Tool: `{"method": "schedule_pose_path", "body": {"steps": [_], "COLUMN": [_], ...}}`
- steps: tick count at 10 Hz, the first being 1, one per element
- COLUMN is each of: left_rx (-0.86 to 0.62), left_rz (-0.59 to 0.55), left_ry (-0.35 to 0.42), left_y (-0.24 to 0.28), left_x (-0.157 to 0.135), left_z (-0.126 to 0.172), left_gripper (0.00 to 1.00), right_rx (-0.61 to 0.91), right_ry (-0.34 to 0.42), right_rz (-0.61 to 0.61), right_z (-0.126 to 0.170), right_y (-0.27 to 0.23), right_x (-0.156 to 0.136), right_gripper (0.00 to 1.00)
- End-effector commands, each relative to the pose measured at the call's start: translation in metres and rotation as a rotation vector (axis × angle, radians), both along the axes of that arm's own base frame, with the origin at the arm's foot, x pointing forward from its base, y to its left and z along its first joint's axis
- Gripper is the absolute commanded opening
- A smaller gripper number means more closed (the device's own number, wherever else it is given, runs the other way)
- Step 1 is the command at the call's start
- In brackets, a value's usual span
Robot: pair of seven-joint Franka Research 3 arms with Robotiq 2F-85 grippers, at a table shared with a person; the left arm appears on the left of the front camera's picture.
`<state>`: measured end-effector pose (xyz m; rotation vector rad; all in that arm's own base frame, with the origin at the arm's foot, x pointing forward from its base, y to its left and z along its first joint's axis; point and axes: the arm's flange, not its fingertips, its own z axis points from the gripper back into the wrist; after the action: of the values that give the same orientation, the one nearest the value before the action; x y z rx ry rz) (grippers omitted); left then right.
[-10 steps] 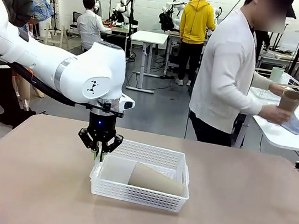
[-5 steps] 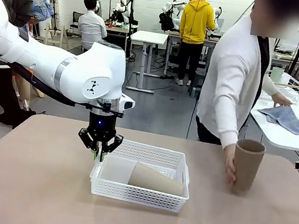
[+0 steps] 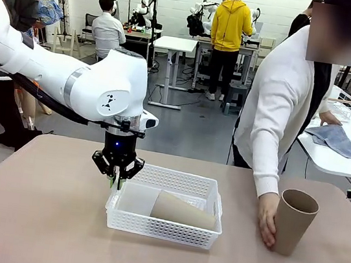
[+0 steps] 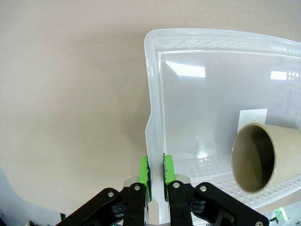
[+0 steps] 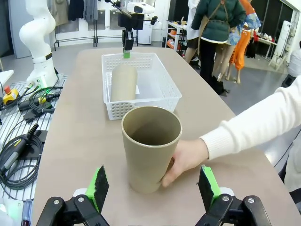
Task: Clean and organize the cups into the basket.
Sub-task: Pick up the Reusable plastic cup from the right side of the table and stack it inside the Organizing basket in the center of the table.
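Observation:
The white mesh basket (image 3: 168, 228) sits mid-table with one brown cup (image 3: 184, 210) lying on its side inside. My left gripper (image 3: 116, 179) is shut on the basket's left rim (image 4: 151, 141), green pads pinching the wall; the lying cup's mouth (image 4: 254, 157) shows at the right of that view. A second brown cup (image 3: 295, 221) stands upright on the table at the right, with the person's hand (image 3: 268, 218) on its side. My right gripper (image 5: 153, 186) is open, its fingers wide on either side of this cup (image 5: 150, 147), short of it.
The person in a white top (image 3: 283, 107) stands at the far right edge. Behind them is a white side table (image 3: 348, 162) with a blue cloth (image 3: 335, 137) and a wire basket (image 3: 344, 101). Cables and tools (image 5: 23, 122) lie beside my table's edge.
The person turned from the side table and set the brown cup upright on my table, sliding it nearer the front right. Neither gripper has moved.

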<state>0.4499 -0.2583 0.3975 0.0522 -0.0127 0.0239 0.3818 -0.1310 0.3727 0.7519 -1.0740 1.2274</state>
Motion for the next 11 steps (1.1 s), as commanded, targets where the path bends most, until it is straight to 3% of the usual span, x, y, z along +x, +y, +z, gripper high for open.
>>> {"method": "schedule_pose_path", "body": {"steps": [1,3,11], "left_rx": [0.0,0.0,0.0], "left_rz": [0.012,0.012,0.012], "left_ry": [-0.005,-0.005,-0.005], "left_y": [-0.002,-0.002,-0.002], "left_x": [-0.001,-0.001,-0.001], "left_z": [0.0,0.0,0.0], "left_gripper": [0.0,0.0,0.0], "right_rx": [0.002,0.0,-0.035], "right_ry": [0.0,0.0,0.071], "right_rz": [0.002,0.0,0.091], "right_z": [0.0,0.0,-0.085], "right_y": [0.003,0.0,0.035], "right_x": [-0.006,0.0,0.053], "right_gripper": [1.0,1.0,1.0]}}
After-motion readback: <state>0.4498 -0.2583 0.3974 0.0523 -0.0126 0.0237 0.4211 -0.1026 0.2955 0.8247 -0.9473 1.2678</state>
